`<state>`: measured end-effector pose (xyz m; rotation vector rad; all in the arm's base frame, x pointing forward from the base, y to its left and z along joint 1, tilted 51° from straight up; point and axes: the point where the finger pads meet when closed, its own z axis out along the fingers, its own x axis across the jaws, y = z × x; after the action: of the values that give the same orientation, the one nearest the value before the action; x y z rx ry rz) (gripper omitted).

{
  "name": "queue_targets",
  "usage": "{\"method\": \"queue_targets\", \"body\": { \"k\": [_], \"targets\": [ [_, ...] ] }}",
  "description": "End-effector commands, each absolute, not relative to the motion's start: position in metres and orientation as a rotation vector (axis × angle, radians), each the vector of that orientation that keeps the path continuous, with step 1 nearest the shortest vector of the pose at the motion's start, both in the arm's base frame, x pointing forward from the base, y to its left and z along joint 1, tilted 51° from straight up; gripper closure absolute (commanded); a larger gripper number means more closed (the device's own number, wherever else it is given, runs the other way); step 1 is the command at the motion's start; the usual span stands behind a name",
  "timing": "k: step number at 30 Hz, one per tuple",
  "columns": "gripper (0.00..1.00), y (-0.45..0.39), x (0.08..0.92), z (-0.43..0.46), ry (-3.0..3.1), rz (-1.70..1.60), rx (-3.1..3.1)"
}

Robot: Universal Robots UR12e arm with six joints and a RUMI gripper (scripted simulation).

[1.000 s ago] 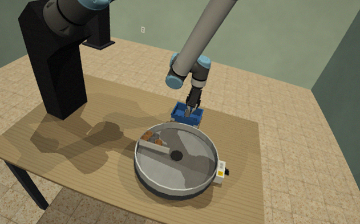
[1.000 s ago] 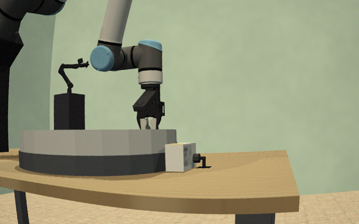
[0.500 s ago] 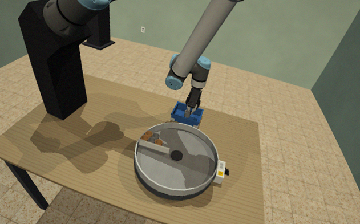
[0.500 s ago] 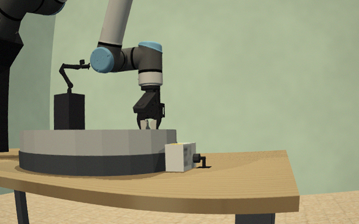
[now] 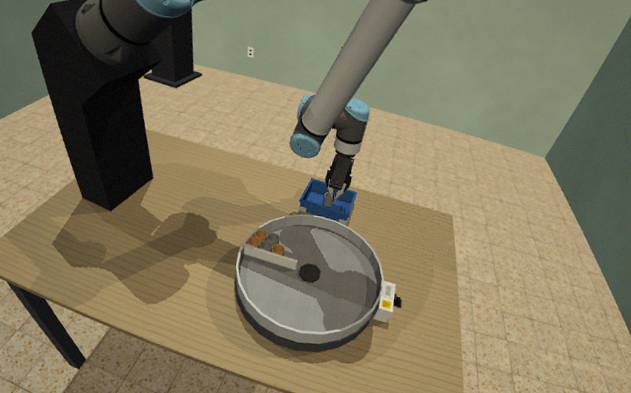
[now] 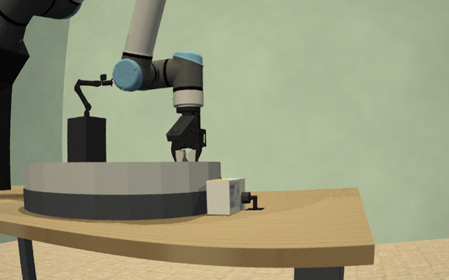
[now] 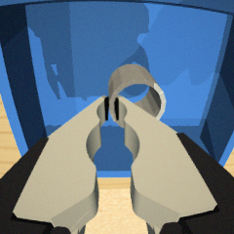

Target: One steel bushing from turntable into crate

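A wooden table (image 5: 92, 242) (dark legs) stands on tan floor tiles (image 5: 546, 272).

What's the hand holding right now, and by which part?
The hand pinches a steel bushing by its thin wall, fingertips at the rim, above the blue crate.

The arm reaches from its black pedestal (image 5: 103, 164) at the counter's far left across to the far edge, forearm sloping down, wrist vertical. The claw (image 7: 111, 108) points straight down, its jaws pinched nearly together on the thin wall of a steel bushing (image 7: 138, 88).
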<state>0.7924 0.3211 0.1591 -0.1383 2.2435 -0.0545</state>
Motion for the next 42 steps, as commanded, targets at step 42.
{"method": "queue_targets", "body": {
  "k": [42],
  "targets": [
    [1.0,0.3214,0.7992,0.1574,2.239,-0.053,-0.139]
  ]
}}
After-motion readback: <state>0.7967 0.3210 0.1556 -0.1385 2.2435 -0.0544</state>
